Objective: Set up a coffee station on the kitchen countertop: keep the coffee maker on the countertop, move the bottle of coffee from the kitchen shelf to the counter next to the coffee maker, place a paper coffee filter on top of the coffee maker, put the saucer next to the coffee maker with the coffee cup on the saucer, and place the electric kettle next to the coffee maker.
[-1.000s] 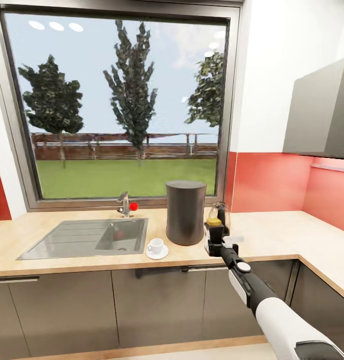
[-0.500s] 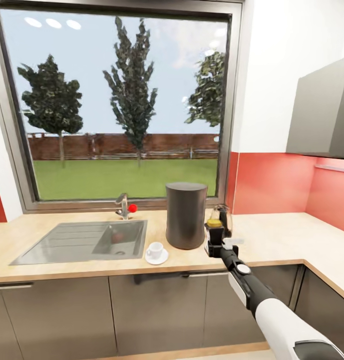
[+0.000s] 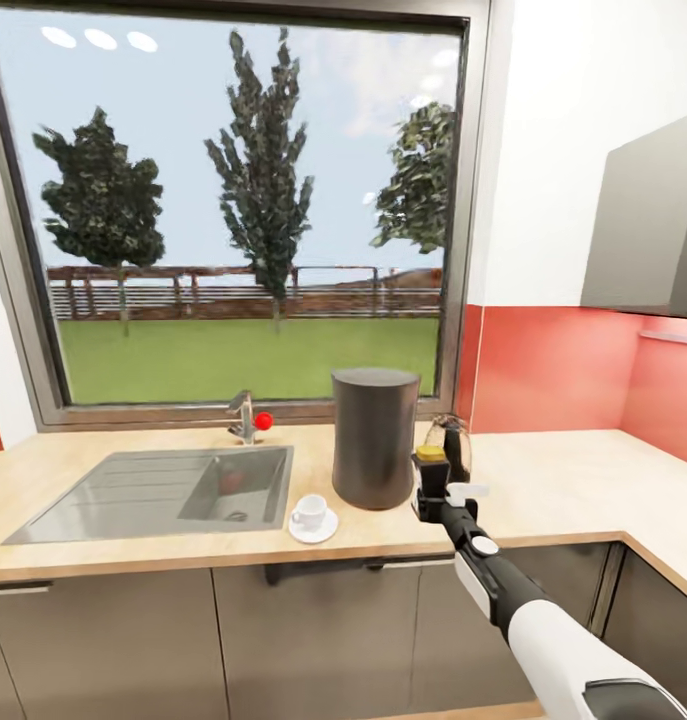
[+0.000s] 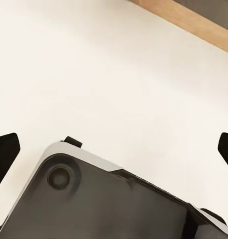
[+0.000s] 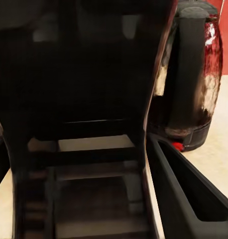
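The dark cylindrical coffee maker (image 3: 375, 437) stands on the wooden countertop (image 3: 543, 480) under the window. A white coffee cup (image 3: 310, 510) sits on its saucer (image 3: 313, 529) just to the coffee maker's front left. The glass electric kettle (image 3: 451, 442) (image 5: 193, 74) stands to its right. My right gripper (image 3: 431, 482) is beside the coffee maker, in front of the kettle, shut on the bottle of coffee (image 3: 429, 454) with a yellow lid. Up close in the right wrist view, the dark bottle (image 5: 89, 99) sits against one finger (image 5: 186, 191). My left gripper (image 4: 115, 149) is open over white floor.
A steel sink (image 3: 173, 490) with a tap (image 3: 245, 415) lies left of the cup. A red backsplash (image 3: 553, 370) and a grey wall cabinet (image 3: 653, 230) are on the right. The counter turns a corner at the far right.
The whole head view has shifted a little, so the camera moved. My right gripper and the bottle keep their place beside the coffee maker and kettle.
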Controlling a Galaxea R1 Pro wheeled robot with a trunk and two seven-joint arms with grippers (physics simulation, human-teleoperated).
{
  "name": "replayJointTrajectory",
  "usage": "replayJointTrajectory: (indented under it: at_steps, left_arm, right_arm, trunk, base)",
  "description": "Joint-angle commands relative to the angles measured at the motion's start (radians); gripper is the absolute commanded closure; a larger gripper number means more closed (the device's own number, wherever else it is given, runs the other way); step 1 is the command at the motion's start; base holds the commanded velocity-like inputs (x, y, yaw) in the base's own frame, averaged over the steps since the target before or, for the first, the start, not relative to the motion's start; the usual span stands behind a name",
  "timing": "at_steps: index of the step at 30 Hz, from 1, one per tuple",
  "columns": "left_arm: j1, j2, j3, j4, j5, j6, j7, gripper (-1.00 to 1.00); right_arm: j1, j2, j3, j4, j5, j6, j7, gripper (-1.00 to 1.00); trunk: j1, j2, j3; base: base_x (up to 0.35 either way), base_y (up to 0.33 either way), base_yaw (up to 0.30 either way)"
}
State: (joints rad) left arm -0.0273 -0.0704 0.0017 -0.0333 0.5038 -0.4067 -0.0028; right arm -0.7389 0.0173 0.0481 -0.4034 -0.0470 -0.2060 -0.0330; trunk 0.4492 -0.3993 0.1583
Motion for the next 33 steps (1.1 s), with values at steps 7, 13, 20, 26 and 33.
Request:
replayJointTrajectory:
  at_steps: [7,13,20,26,33]
  left_arm:
    - [0.0,0.0,0.0,0.004,0.003,-0.004,0.0,-1.0]
    - [0.0,0.0,0.0,0.008,0.0,-0.003,0.0,-1.0]
    - [0.0,0.001,0.0,0.009,0.004,-0.003,0.0,-1.0]
    - [0.0,0.001,0.0,0.009,0.006,-0.004,0.0,-1.0]
    - [0.0,0.0,0.001,0.008,0.012,-0.005,0.0,-1.0]
  right_arm:
    - [-0.001,-0.004,0.006,0.017,-0.007,-0.029,-0.007,1.0]
    - [-0.001,-0.007,0.006,0.018,-0.007,-0.037,-0.007,1.0]
    - [-0.001,-0.008,0.007,0.02,-0.007,-0.039,-0.005,1.0]
    - [-0.001,-0.008,0.007,0.02,-0.005,-0.039,-0.003,1.0]
    - [-0.001,-0.006,0.006,0.02,-0.004,-0.038,-0.005,1.0]
  trunk:
    - [0.001,-0.001,0.0]
    - [0.001,-0.001,0.0]
    - [0.001,-0.001,0.0]
    - [0.001,-0.001,0.0]
    - [0.012,-0.022,-0.01]
  base:
    - [0.091,0.009,0.0]
    - [0.186,-0.038,0.0]
    - [0.059,-0.018,0.0]
    - [0.096,-0.026,0.0]
    - [0.002,-0.001,0.0]
